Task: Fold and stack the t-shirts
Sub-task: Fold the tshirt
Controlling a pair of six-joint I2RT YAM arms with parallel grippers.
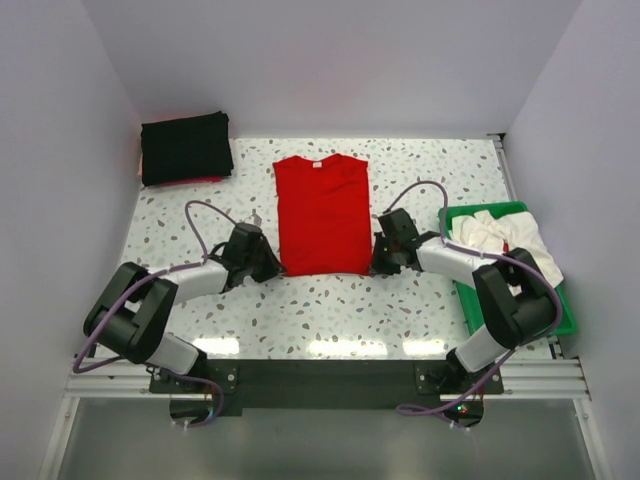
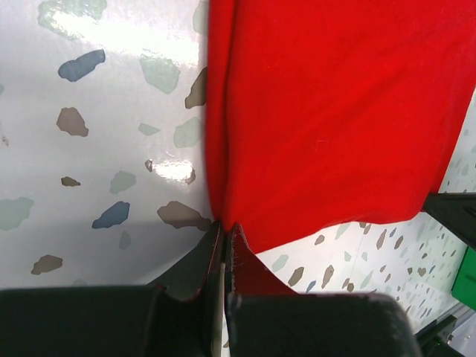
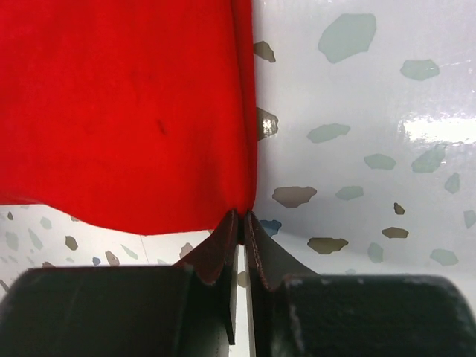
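Now, step: halving the red t-shirt (image 1: 322,215).
Left gripper (image 2: 224,229): pinching its near-left hem corner.
Right gripper (image 3: 243,217): pinching its near-right corner.
Next: likely drag it flat toward the near table edge, then let go.

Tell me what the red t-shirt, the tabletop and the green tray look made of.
Red t-shirt: soft matte cloth, probably cotton; its edges fold and ripple. Tabletop: hard, glossy, terrazzo-look speckles, with light glare; the real material is unclear. Green tray: likely smooth moulded plastic, uniform colour.
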